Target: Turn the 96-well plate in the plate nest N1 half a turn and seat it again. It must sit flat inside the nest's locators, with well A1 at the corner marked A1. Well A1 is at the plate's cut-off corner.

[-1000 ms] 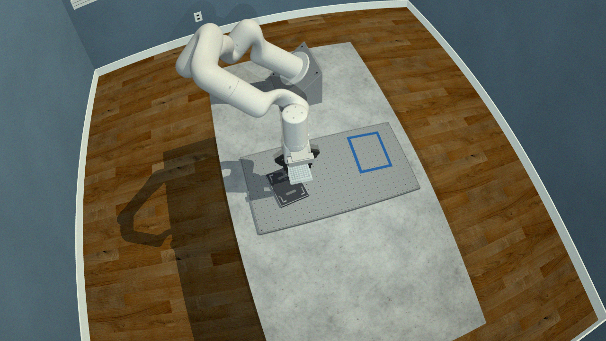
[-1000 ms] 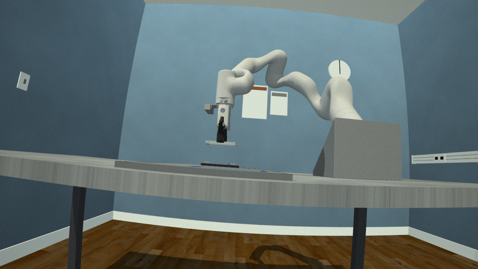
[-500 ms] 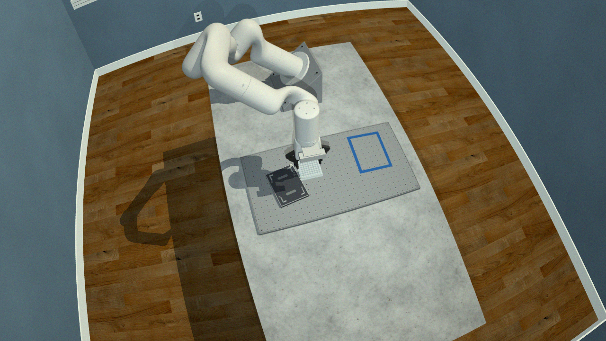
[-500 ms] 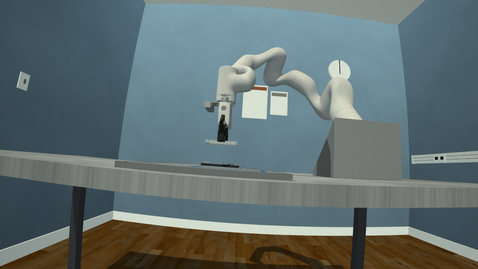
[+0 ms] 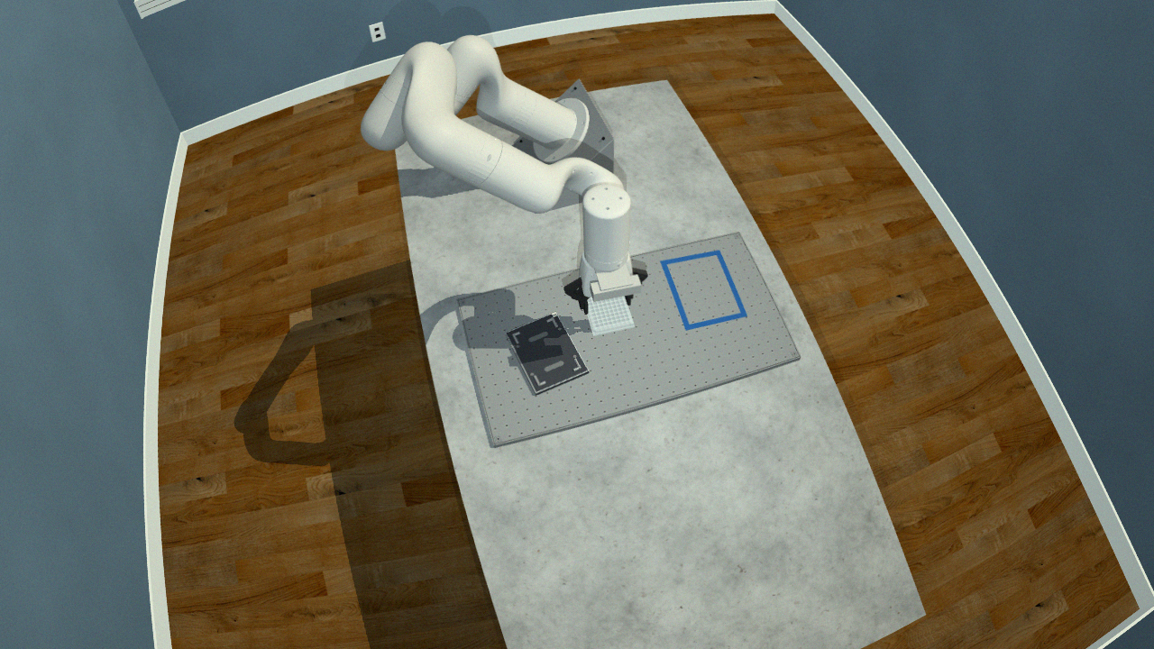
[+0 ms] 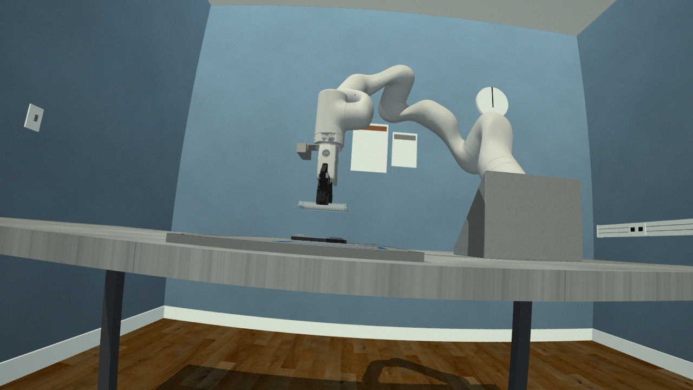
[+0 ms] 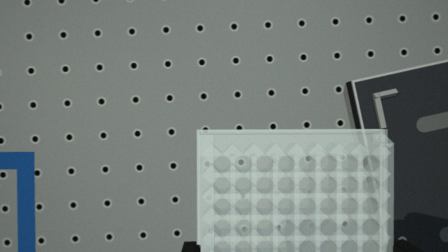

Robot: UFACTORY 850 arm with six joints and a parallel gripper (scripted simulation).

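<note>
On the grey breadboard (image 5: 645,362) (image 6: 291,246) (image 7: 105,82), the nest (image 5: 548,353) (image 6: 317,239) (image 7: 402,105) sits without its plate (image 5: 610,315) (image 6: 322,206) (image 7: 294,196)

Lab-type rm w/ 96-well plate (image 5: 611,315) (image 6: 323,206) (image 7: 294,196), pegboard-like breadboard (image 5: 645,347) (image 6: 291,248) (image 7: 105,84)
</note>
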